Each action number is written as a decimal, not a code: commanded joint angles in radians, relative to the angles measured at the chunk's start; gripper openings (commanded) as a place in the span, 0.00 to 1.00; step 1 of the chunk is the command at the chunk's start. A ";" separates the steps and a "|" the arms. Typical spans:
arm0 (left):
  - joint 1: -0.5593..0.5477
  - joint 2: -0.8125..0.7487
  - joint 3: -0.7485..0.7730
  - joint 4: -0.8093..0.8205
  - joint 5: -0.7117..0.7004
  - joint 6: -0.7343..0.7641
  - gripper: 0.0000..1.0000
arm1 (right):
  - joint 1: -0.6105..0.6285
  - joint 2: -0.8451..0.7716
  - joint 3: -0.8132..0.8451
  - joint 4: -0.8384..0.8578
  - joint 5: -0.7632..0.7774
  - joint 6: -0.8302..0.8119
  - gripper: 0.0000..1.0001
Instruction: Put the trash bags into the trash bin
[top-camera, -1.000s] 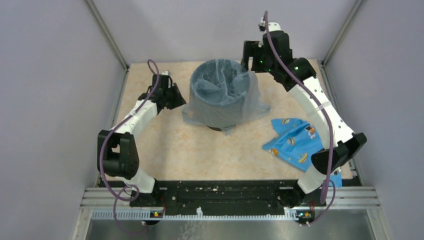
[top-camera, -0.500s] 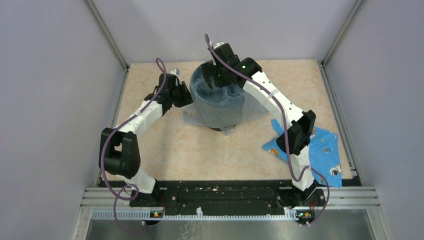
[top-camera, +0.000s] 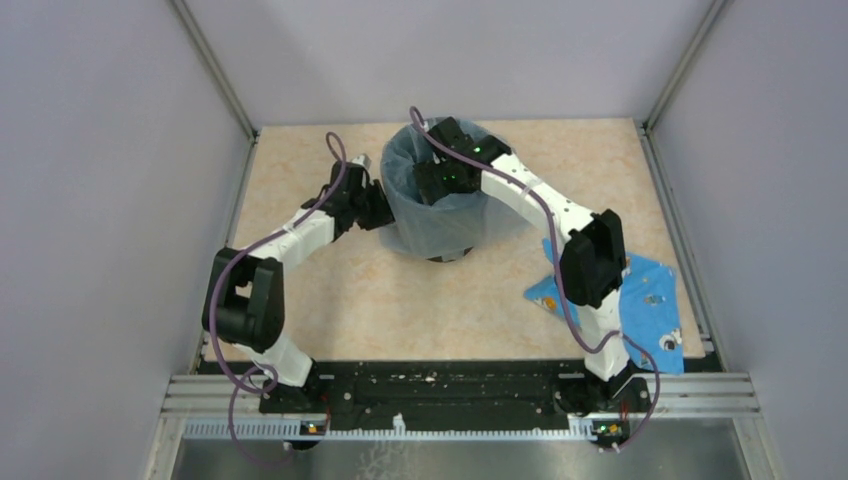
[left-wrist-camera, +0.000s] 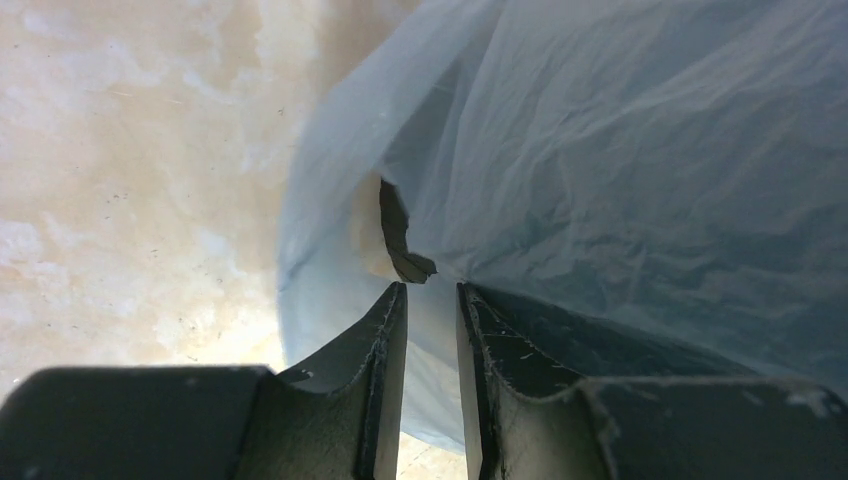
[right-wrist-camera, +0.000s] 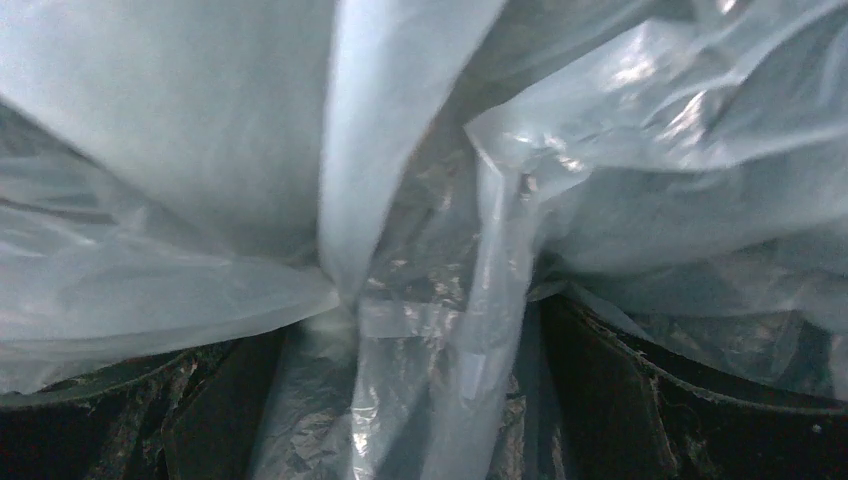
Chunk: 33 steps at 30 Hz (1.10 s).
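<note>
Both grippers, we judge, are lining the round black plastic bin (top-camera: 440, 257) with the translucent grey-blue film bag (top-camera: 447, 226): right gripper (right-wrist-camera: 400, 340) gapes empty inside, left gripper (left-wrist-camera: 432, 288) sits nearly closed at the left skirt, hold unclear; next, press deeper.

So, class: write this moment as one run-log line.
trash bag: draped over trash bin | right gripper: open, inside bin amid film | left gripper: narrowly open at bag's outer skirt
</note>
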 joint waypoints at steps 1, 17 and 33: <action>-0.007 0.003 -0.015 0.074 0.014 -0.011 0.31 | -0.020 -0.033 -0.032 0.044 -0.045 -0.016 0.99; -0.013 -0.021 -0.008 0.043 0.002 0.002 0.32 | -0.028 0.013 -0.115 0.086 -0.081 -0.023 0.98; -0.013 -0.081 0.034 -0.003 -0.005 0.025 0.34 | -0.056 0.057 -0.147 0.104 -0.145 -0.025 0.98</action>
